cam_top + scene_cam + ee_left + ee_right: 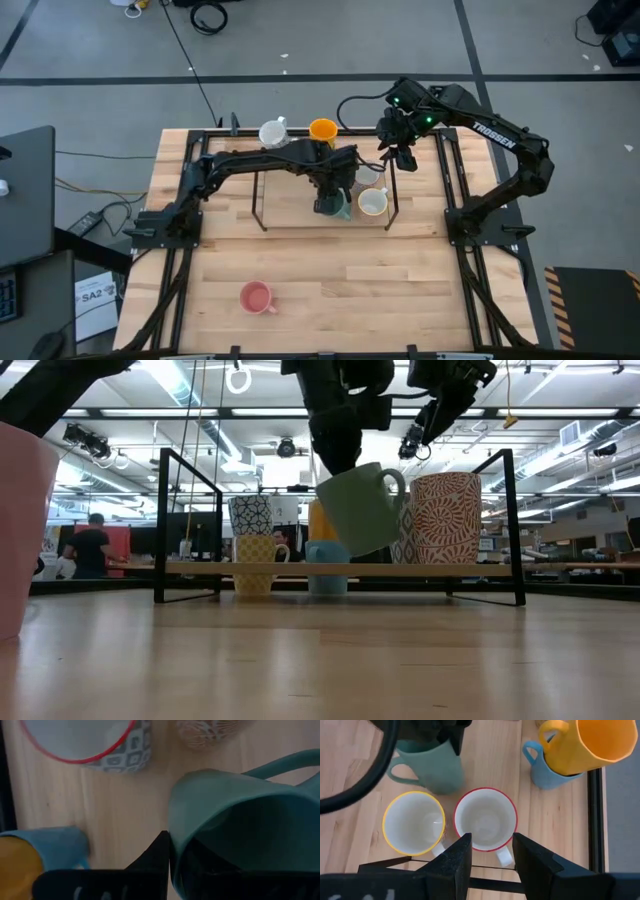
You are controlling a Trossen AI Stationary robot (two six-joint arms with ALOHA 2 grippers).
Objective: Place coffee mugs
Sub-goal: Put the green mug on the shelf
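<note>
Green mug [362, 508] up in the air, tilted, clamped by its rim in the left gripper [333, 196].

"TROSSEN" reads white along the right arm [495, 133], upper right of the high view. Pale green glaze, loop handle; it hangs at frame centre over the rack [255, 207]. The right gripper [489, 851], fingers parted and empty, sits above the red-rimmed white mug [485, 819]. A pink mug [256, 296] sits lower left.

Both robot arms are black and made of long, thin parts joined by round joints. The right arm [500, 150] has the white word TROSSEN on its side and small green lights glowing near its wrist. A black cable loops off it. The left arm [250, 165] is plain black. The right gripper [489, 851] has flat, black, wedge-shaped fingers [454, 857]
</note>
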